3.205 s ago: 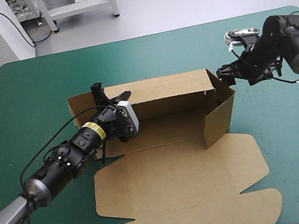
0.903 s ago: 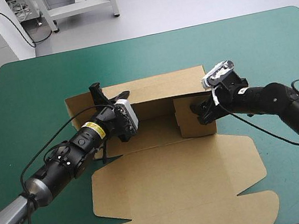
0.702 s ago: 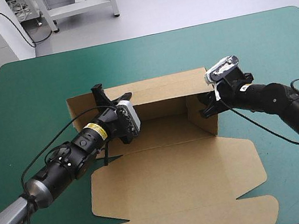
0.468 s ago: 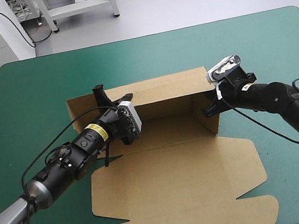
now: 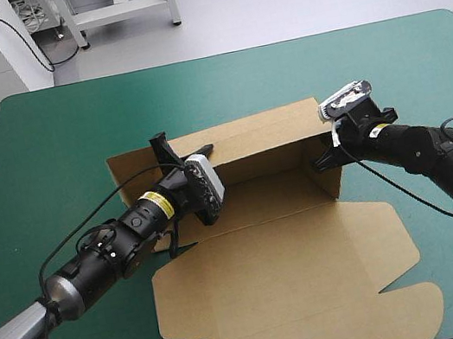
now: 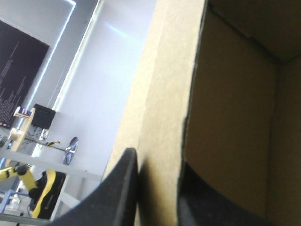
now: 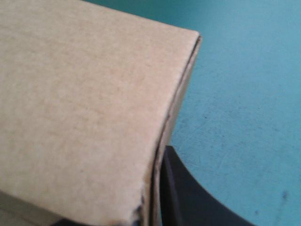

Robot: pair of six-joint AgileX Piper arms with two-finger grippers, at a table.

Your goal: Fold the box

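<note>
Risk: the brown cut-board box (image 5: 284,247), mid-table on the teal-green cover (image 5: 53,130) with its lid flat toward the near edge, could crease or spring flat if my two arms pull against each other. Left gripper (image 5: 181,149), arm low and stretched forward, straddles the back wall. Right gripper (image 5: 326,161), reaching inward, nips the right end wall, fingers nearly closed.
</note>
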